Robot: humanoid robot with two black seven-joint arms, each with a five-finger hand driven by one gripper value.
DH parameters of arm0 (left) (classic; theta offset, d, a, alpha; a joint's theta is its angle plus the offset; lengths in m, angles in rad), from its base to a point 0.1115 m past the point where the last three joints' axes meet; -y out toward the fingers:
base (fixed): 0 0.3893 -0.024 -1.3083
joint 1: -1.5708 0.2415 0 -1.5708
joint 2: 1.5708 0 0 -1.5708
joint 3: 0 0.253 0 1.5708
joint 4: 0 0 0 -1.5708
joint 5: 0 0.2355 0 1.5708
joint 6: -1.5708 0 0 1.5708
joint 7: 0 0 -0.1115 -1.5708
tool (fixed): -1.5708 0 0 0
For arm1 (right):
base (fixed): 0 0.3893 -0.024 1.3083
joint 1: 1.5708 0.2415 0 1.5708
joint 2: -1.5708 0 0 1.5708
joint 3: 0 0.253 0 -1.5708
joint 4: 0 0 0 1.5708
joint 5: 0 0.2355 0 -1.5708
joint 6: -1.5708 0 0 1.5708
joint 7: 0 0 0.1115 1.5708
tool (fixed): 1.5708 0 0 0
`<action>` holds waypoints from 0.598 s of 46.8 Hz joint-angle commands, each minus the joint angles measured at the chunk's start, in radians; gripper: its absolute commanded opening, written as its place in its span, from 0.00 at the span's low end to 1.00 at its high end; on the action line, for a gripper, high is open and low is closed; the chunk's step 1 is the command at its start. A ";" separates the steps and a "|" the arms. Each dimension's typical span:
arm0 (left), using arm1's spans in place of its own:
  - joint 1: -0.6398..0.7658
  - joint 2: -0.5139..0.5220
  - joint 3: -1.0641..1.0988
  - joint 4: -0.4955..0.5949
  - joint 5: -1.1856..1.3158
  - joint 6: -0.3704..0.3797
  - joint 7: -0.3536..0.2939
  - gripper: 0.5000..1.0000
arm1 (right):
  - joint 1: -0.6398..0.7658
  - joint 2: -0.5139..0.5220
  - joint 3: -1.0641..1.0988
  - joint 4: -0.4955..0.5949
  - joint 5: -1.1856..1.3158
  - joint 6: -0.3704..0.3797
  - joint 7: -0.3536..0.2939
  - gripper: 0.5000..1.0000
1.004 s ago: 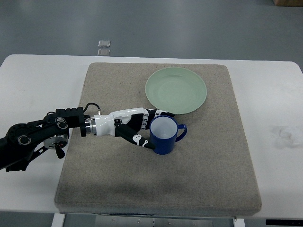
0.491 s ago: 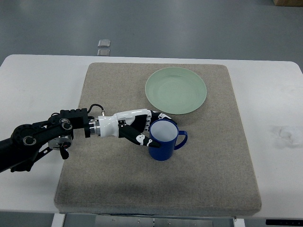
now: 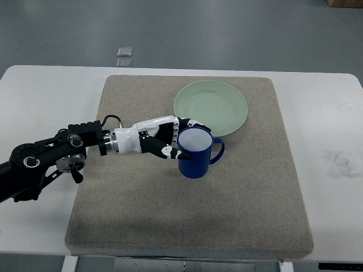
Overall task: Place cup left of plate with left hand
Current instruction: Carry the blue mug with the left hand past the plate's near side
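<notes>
Blue cup (image 3: pixel 194 159) sits clamped in the outstretched left hand (image 3: pixel 168 143), below the plate (image 3: pixel 210 107).

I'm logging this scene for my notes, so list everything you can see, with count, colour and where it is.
cup: one, blue with a white inside, held upright in the air above the mat, just below the plate, handle pointing right
plate: one, pale green, on the upper right part of the mat
mat: one, beige-grey, covering the middle of the table
table: one, white, under the mat
floor plates: two, small and grey, on the floor beyond the table's far edge
smudge: one, faint grey, on the table right of the mat
left robot hand: one, white and black, fingers wrapped around the cup's left side; its black arm comes in from the left edge
right robot hand: not in view
</notes>
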 commanded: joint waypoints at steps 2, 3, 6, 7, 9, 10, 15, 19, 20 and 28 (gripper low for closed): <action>-0.001 0.014 -0.041 0.000 0.003 0.000 0.000 0.34 | 0.000 0.000 0.000 0.000 0.000 0.000 0.000 0.86; 0.001 0.015 -0.049 0.000 0.003 0.000 0.000 0.34 | 0.000 0.000 0.000 0.000 0.000 0.000 0.000 0.86; 0.004 0.025 -0.064 0.003 0.004 0.000 0.000 0.35 | 0.000 0.000 0.000 0.000 0.000 0.000 0.000 0.86; 0.004 0.031 -0.069 0.009 0.004 0.000 0.000 0.35 | 0.000 0.000 0.000 0.000 0.000 0.000 0.000 0.86; 0.004 0.046 -0.076 0.023 0.004 0.000 -0.002 0.35 | 0.000 0.000 0.000 0.000 0.000 0.000 0.000 0.86; 0.004 0.052 -0.078 0.031 0.003 0.002 -0.002 0.35 | 0.000 0.000 0.000 0.000 0.000 0.000 0.000 0.86; 0.004 0.069 -0.086 0.060 0.001 0.037 -0.003 0.35 | 0.000 0.000 0.000 0.000 0.000 0.000 0.000 0.86; 0.004 0.084 -0.090 0.092 -0.003 0.069 -0.005 0.35 | 0.000 0.000 0.000 0.000 0.000 0.000 0.000 0.86; 0.004 0.086 -0.090 0.098 -0.003 0.080 -0.005 0.35 | 0.000 0.000 0.000 0.000 0.000 0.000 0.000 0.86; 0.006 0.110 -0.112 0.135 -0.009 0.147 -0.006 0.35 | 0.000 0.000 0.000 0.000 0.000 0.000 0.000 0.86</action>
